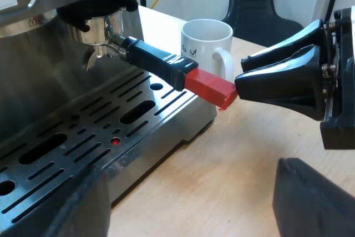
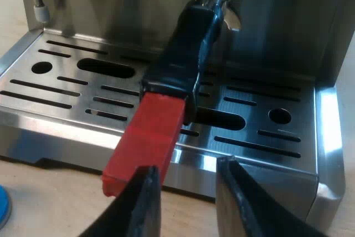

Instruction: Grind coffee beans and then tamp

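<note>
Here, nearest us, our left tool (image 1: 188,173) is released: its two fingers (image 1: 316,203) are spread wide above the tabletop (image 1: 222,159), off a corner of the tray (image 1: 83,137), and they grip nothing. Our right tool (image 2: 187,167) is released too, with its fingers (image 2: 141,203) standing apart low before the tray's front lip. One of them overlaps the tip of the red end (image 2: 147,137), while the gap between them lies beside that tip, not around it. From the left wrist, the right tool's tips sit at the red end's tip; we cannot tell whether they touch it. The red end runs up into the black handle (image 2: 186,54), which slants over the tray to the holder (image 1: 100,29), locked into the front of the machine (image 1: 33,81). A wand (image 2: 36,1) hangs by one far corner of the tray. A sliver of something blue (image 2: 2,206) lies on the tabletop near the tray's front; we cannot tell what it is. Beyond the handle a white mug (image 1: 205,45) stands upright on the tabletop, just beside the tray. Farthest off stands a black chair (image 1: 260,4).
</note>
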Controlling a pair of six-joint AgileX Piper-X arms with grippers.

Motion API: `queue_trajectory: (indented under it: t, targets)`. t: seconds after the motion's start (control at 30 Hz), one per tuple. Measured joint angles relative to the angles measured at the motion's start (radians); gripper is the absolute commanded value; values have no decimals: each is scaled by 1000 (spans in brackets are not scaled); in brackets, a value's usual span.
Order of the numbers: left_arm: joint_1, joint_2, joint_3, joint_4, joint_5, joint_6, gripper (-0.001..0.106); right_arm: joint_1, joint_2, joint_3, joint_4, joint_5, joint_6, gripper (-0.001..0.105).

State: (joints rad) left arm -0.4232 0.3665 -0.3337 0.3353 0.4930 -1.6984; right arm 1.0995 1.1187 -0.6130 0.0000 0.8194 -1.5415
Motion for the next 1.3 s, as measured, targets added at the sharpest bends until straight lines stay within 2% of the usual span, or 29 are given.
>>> queue_trajectory:
  t: [0.17,0.27,0.53,0.7,0.83,0.9,0.97,1.07,1.3]
  targets:
    - [0,0,0,0,0,0,64,40,-8,-2,91,47,5,53]
    - [0,0,0,0,0,0,64,71,-8,-2,168,93,5,59]
    - [0,0,0,0,0,0,64,143,-83,-2,210,105,5,59]
    - [0,0,0,0,0,0,64,150,-162,-5,227,70,8,59]
    - [0,0,0,0,0,0,64,150,-184,-74,344,54,14,59]
    - [0,0,0,0,0,0,64,150,-184,-120,406,33,42,59]
    - [0,0,0,0,6,0,64,150,-184,-168,486,7,105,59]
    - [0,0,0,0,25,0,64,150,-184,-222,565,-34,164,59]
    - [0,0,0,2,36,0,64,150,-184,-287,660,-75,204,59]
